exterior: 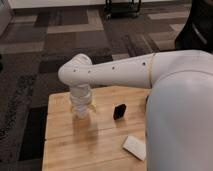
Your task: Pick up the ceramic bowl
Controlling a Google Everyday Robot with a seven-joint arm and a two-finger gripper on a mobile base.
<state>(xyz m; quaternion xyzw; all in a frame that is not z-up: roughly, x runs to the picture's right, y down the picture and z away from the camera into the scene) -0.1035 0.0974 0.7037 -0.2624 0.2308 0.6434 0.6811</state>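
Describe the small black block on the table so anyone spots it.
Start at the wooden table under the white arm. Right of the gripper, which points down over the table's left half, stands the black block: small and upright, unlike the flat white piece nearer the front.

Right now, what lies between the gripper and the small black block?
Bare tabletop only, in the camera view; the gripper points down over its far side, apart from the black block.

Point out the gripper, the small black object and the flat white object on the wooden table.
gripper [81, 113]: camera view, its lower end, pointing down over the left of the table [60, 145].
small black object [119, 111]: camera view, middle of its front face.
flat white object [135, 147]: camera view, centre of its top face.
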